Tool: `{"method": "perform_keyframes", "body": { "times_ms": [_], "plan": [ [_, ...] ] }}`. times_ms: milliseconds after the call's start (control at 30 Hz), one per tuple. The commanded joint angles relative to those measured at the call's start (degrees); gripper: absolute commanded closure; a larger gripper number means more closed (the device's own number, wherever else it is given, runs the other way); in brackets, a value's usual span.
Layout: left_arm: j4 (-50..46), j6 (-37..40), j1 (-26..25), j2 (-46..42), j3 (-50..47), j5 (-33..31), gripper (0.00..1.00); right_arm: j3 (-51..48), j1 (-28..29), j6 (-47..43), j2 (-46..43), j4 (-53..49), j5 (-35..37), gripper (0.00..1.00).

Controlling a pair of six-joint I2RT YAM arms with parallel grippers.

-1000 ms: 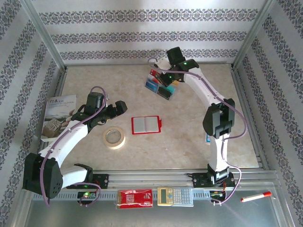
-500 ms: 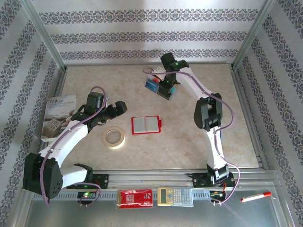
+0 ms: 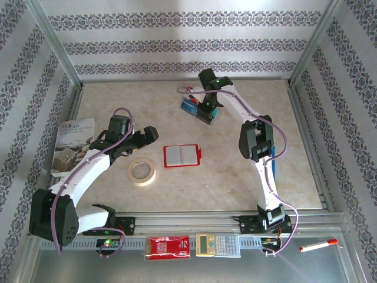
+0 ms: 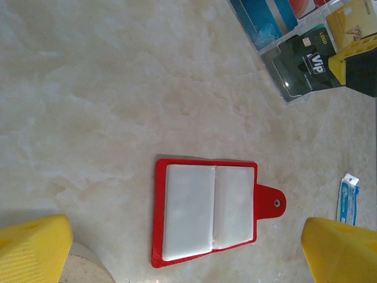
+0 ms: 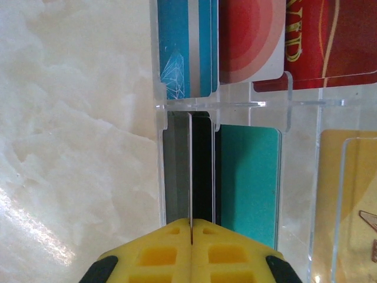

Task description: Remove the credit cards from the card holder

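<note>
The right gripper (image 5: pixel 190 227) has its yellow fingers pressed together, and a thin dark edge runs up from the seam between them; I cannot tell if this is a card held on its edge or only a wall of the tray. The gripper hangs over a clear tray (image 5: pixel 162 177) at the far side of the table (image 3: pixel 235 177). The credit cards lie flat in the compartments of this tray: a blue card (image 5: pixel 182 47) and a red-with-white card (image 5: pixel 253 41) in the farther row, a teal card (image 5: pixel 247 177) directly beyond the fingertips, and a yellow-orange card (image 5: pixel 347 194) to its right. The left gripper (image 3: pixel 150 134) is spread wide and grips nothing. The card holder (image 4: pixel 206 209) lies open and flat on the table just in front of it. In the left wrist view the holder sits between the two yellow fingers, touching neither, with its pale pockets facing up and its snap tab pointing to the right. The holder is near the middle of the table, well apart from the right gripper and the tray. A tape roll (image 3: pixel 142 171) lies just beside the holder, close under the left arm.
</note>
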Motion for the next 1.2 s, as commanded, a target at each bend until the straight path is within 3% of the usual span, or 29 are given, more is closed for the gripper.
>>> {"method": "perform_keyframes", "body": {
  "times_ms": [0,233,467,600,767,933,1167],
  "plan": [
    [-1.2,-0.2,0.5,0.4,1.6,1.3,0.00,1.8,0.2,0.2,1.9,-0.8,-0.9,0.99],
    [-1.4,-0.2,0.5,0.5,1.8,1.5,0.00,2.0,-0.1,1.1,1.2,-0.5,0.7,0.83],
    [-1.0,-0.5,0.5,0.8,2.0,2.1,0.00,2.3,-0.2,3.0,-0.6,0.0,1.7,0.82],
    [-1.0,-0.5,0.5,0.8,2.0,2.2,0.00,0.0,0.3,6.0,-4.4,-0.1,-1.2,0.82],
    [-0.9,-0.2,0.5,1.3,1.7,2.0,0.00,-11.3,2.6,14.8,-15.0,5.0,-5.8,0.74],
    [-0.9,0.2,0.6,2.1,1.6,2.0,0.00,-25.8,7.8,24.4,-25.3,12.0,-4.0,0.61],
    [-0.4,0.4,0.9,1.6,0.2,0.4,0.00,-42.1,16.0,41.0,-32.9,20.2,-5.9,0.55]
  ]
}}
